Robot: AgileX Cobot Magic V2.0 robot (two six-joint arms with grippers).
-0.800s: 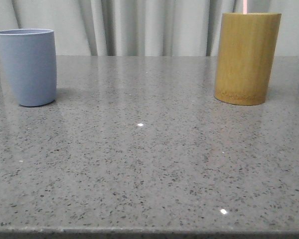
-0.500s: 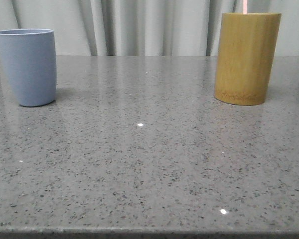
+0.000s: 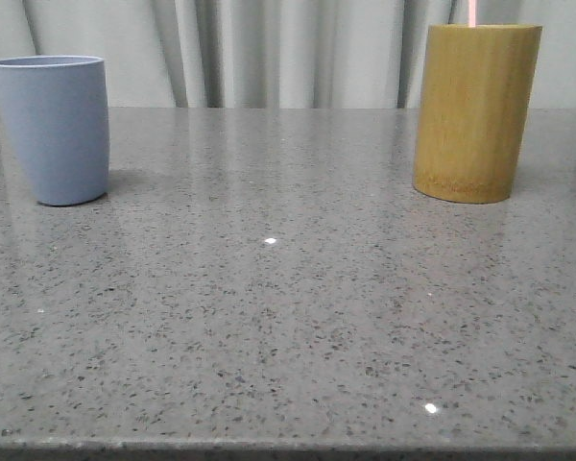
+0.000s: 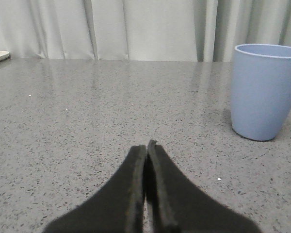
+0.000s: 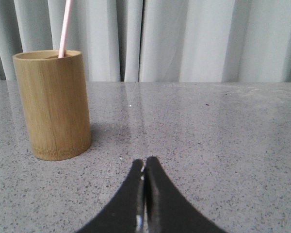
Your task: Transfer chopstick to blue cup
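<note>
Change: nothing has moved since earlier.
Chopstick point(image 5: 64, 26): upright in bamboo holder point(image 5: 52, 104), well apart from blue cup point(image 3: 54, 128).
Handling: likely light, stiff, slippery; pinch the exposed top.
Left gripper point(image 4: 146, 148), right gripper point(image 5: 144, 165): jaws pressed together, empty.

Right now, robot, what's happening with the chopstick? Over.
Both end effectors shut, left, right, holding nothing. Chopstick standing in bamboo cup. Blue cup upright, far left.

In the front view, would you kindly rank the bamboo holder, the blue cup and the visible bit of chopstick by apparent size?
1. bamboo holder
2. blue cup
3. chopstick, a short tip above the holder's rim.
</note>
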